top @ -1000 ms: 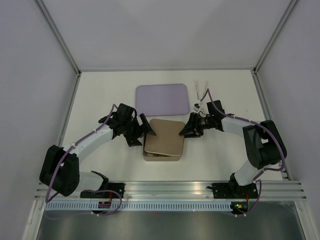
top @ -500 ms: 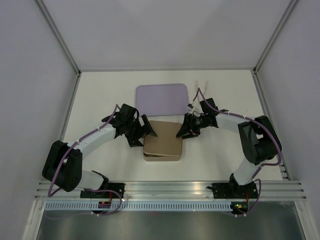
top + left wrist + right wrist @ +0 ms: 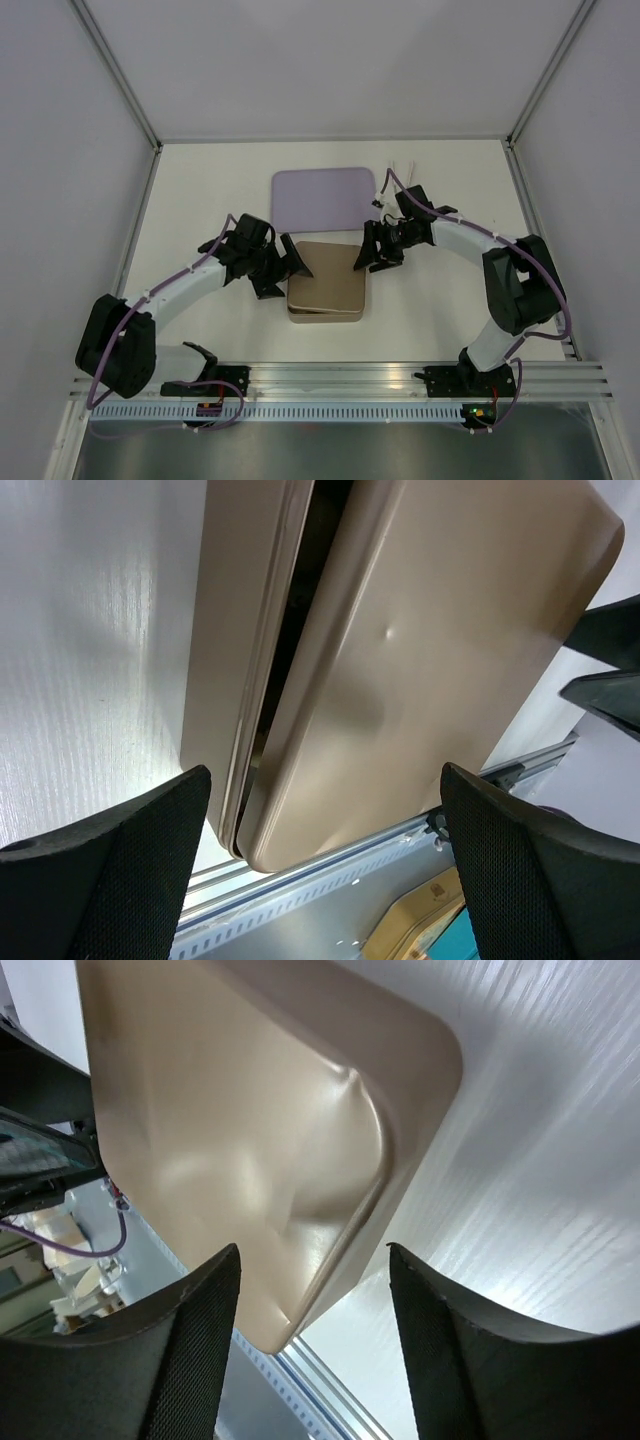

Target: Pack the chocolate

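No chocolate shows in any view. A tan metal tin lies in the middle of the table with its lid resting askew on the base, a dark gap between them. The lid also shows in the right wrist view. My left gripper is open at the tin's left edge, its fingers wide apart above the lid. My right gripper is open at the tin's far right corner, its fingers on either side of that corner without gripping it.
A lavender rectangular tray lies just beyond the tin. Silver tongs lie to the right of the tray, behind my right wrist. The aluminium rail runs along the near edge.
My right gripper has moved left and closer to the tin's far right corner. My left gripper has stayed at the tin's left edge. The lid still lies on the tin.
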`<action>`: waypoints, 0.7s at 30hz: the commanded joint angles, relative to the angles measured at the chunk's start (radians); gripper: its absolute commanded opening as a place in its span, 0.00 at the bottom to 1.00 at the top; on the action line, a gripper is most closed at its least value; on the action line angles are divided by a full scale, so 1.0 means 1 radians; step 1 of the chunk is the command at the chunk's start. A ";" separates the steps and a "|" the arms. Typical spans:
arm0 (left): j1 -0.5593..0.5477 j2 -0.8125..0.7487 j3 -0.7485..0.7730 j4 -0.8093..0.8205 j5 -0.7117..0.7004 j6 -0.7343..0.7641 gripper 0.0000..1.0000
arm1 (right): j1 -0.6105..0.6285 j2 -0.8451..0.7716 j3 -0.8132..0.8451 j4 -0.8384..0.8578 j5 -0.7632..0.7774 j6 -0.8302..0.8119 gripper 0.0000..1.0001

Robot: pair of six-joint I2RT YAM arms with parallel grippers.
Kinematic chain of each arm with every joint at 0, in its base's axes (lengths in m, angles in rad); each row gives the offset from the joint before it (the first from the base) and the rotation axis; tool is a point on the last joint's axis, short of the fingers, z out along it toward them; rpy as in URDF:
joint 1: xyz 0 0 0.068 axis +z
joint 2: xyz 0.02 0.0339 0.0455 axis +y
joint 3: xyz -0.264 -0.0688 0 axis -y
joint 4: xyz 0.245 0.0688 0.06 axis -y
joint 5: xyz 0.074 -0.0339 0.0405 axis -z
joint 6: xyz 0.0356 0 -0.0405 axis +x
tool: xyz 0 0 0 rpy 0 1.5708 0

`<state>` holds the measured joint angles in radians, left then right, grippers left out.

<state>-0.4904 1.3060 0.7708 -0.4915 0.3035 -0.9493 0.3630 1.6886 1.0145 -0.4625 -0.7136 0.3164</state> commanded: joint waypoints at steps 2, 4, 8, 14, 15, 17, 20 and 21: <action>-0.004 0.006 0.022 0.019 -0.040 -0.009 1.00 | 0.005 -0.027 0.101 -0.028 0.085 -0.042 0.69; -0.004 0.033 0.048 0.019 -0.040 -0.002 1.00 | 0.008 0.002 0.139 -0.057 0.100 -0.068 0.78; -0.004 0.076 0.094 0.018 -0.041 0.009 0.99 | 0.036 0.026 0.176 -0.085 0.147 -0.086 0.83; -0.004 0.128 0.142 0.018 -0.040 0.018 1.00 | 0.074 0.052 0.220 -0.080 0.161 -0.076 0.84; -0.004 0.130 0.145 0.018 -0.040 0.020 1.00 | 0.080 0.056 0.222 -0.079 0.161 -0.073 0.85; -0.004 0.137 0.150 0.018 -0.040 0.021 1.00 | 0.088 0.063 0.225 -0.076 0.164 -0.068 0.84; -0.004 0.142 0.150 0.019 -0.035 0.021 1.00 | 0.102 0.065 0.233 -0.071 0.166 -0.068 0.85; -0.004 0.144 0.150 0.018 -0.038 0.023 1.00 | 0.109 0.065 0.239 -0.070 0.166 -0.069 0.85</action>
<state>-0.4904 1.4384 0.8845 -0.4915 0.2695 -0.9482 0.4568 1.7500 1.2018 -0.5396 -0.5591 0.2638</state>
